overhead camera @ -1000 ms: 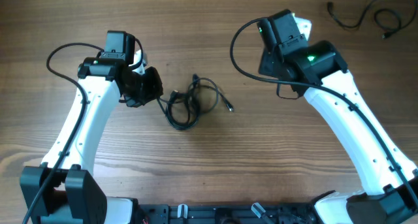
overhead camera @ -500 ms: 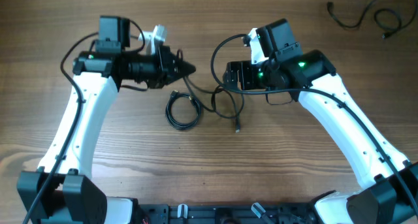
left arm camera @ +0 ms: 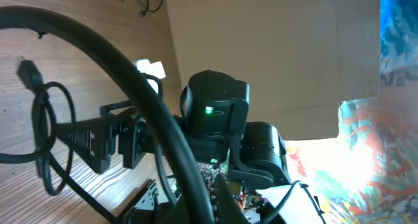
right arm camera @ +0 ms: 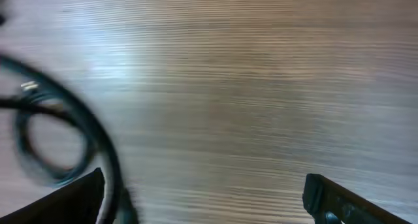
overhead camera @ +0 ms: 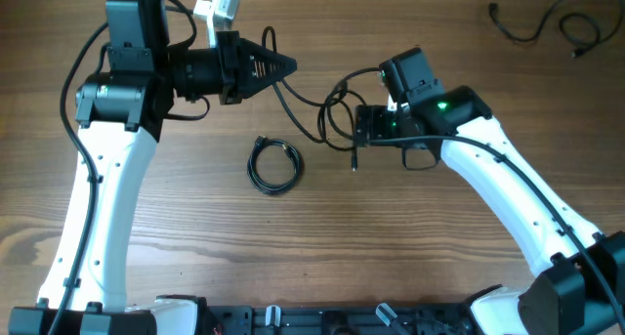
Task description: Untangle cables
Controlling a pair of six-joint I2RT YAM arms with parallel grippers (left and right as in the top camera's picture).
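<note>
The cables lie in two parts. One small black coil (overhead camera: 274,167) rests flat on the wood. A second strand (overhead camera: 311,103) runs from my left gripper (overhead camera: 283,67) down to loose loops (overhead camera: 337,120) beside my right gripper (overhead camera: 363,126), and its plug (overhead camera: 354,163) hangs below. The left gripper is raised, points right and is shut on that strand, which crosses the left wrist view close up as a thick dark cable (left arm camera: 140,113). The right gripper (right arm camera: 206,201) is open, with bare wood between its fingers (right arm camera: 78,198) and a blurred cable (right arm camera: 98,145) by the left one.
Another loose black cord (overhead camera: 547,22) lies at the table's far right corner. The arms' own thicker black cables (overhead camera: 83,76) arc beside each arm. A black rail (overhead camera: 322,320) runs along the front edge.
The right gripper came in from the far right to the loops and opened. The left gripper rose and moved toward the far side with the strand, pulling it off the coil left on the table.
</note>
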